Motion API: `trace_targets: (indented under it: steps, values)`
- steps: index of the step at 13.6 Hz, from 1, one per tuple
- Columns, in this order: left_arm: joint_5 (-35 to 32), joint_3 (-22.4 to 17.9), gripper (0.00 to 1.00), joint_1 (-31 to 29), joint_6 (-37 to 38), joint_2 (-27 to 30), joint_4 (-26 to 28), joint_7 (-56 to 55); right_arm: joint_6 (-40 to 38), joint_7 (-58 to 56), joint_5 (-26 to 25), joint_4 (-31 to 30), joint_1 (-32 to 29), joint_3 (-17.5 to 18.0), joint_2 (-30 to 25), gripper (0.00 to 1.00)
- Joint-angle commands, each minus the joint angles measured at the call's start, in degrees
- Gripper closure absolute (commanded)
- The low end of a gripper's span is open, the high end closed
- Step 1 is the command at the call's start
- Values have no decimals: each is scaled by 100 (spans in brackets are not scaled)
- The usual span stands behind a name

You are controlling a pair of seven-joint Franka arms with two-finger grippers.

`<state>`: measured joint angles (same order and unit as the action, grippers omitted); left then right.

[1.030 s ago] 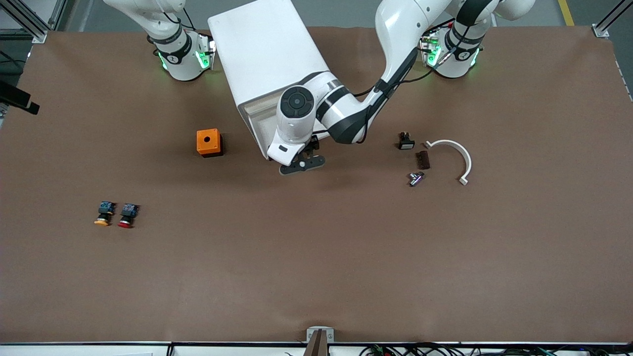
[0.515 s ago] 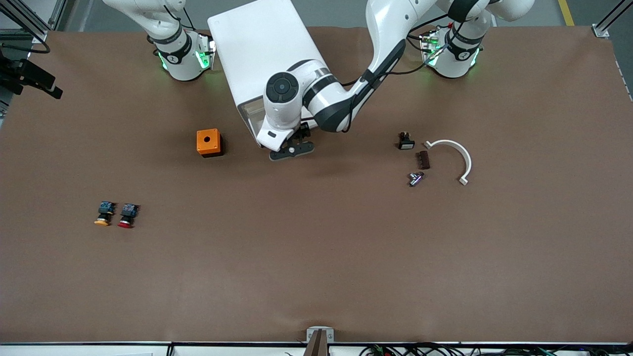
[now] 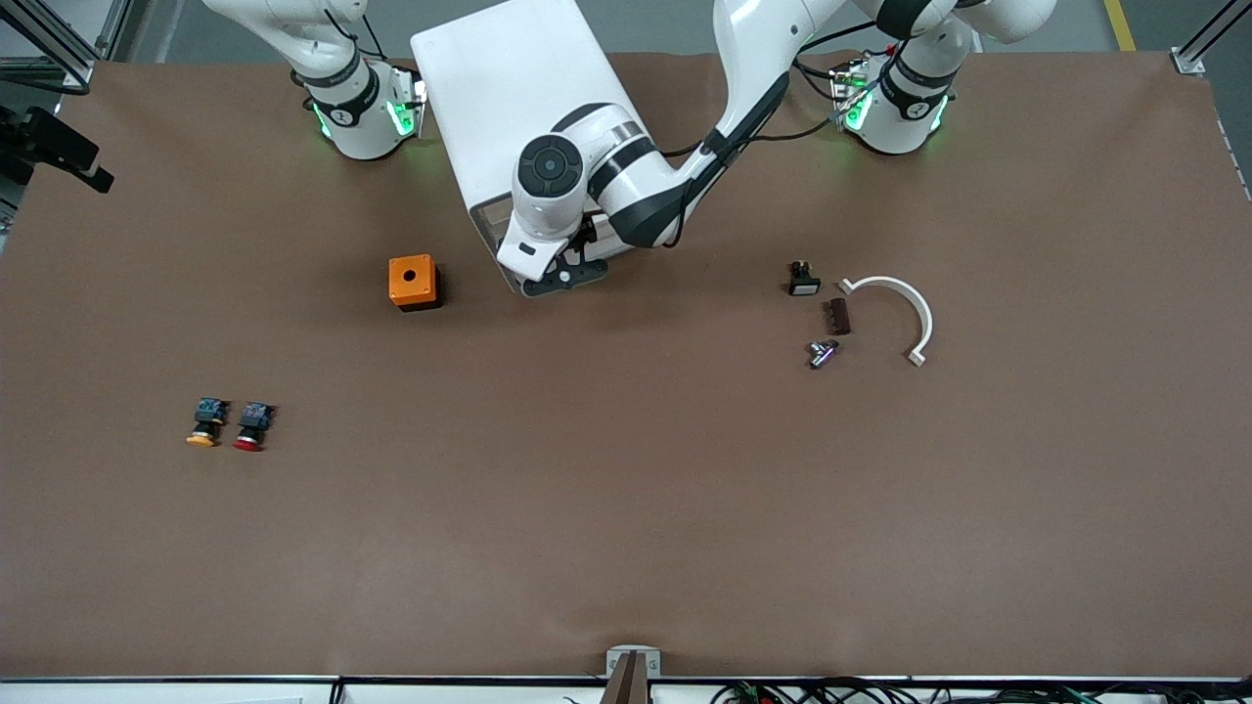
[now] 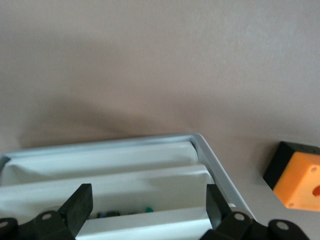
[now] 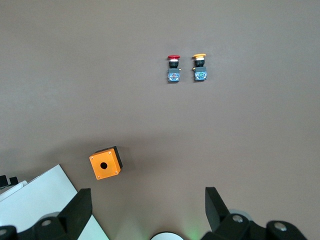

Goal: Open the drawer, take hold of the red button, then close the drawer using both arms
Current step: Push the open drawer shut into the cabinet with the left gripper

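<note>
The white cabinet [image 3: 518, 108] stands near the arms' bases, its stacked drawer fronts [image 4: 115, 187] facing the front camera. My left gripper [image 3: 562, 277] is open, right at the drawer fronts; in the left wrist view [image 4: 148, 210] its fingers straddle one front without touching it. Small dark and green things show in the gap above that front. The red-capped button [image 3: 248, 427] lies on the table toward the right arm's end, beside its orange-capped twin [image 3: 204, 423]. My right gripper [image 5: 147, 210] is open and empty, high over the table's side edge, looking down on the button [image 5: 173, 67].
An orange cube with a hole [image 3: 412, 282] sits beside the cabinet. Toward the left arm's end lie a small black part [image 3: 803, 279], a brown piece [image 3: 836, 316], a metal piece [image 3: 823, 353] and a white curved piece [image 3: 909, 291].
My left gripper has moved away from the front camera and up to the drawer fronts, staying open. The button and other objects have not moved.
</note>
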<state>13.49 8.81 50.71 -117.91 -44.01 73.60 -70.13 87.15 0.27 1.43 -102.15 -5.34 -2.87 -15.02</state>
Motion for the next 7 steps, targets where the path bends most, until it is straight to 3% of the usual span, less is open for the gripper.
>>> trace_targets:
  steps: [1,7]
  values:
    - [338,-11,0,53,76,24,-21,-62,-66,96,16,247,51,-29,139,0]
    - [1049,-20,0,53,76,-3,-21,-62,-418,87,-37,476,60,-21,298,0]
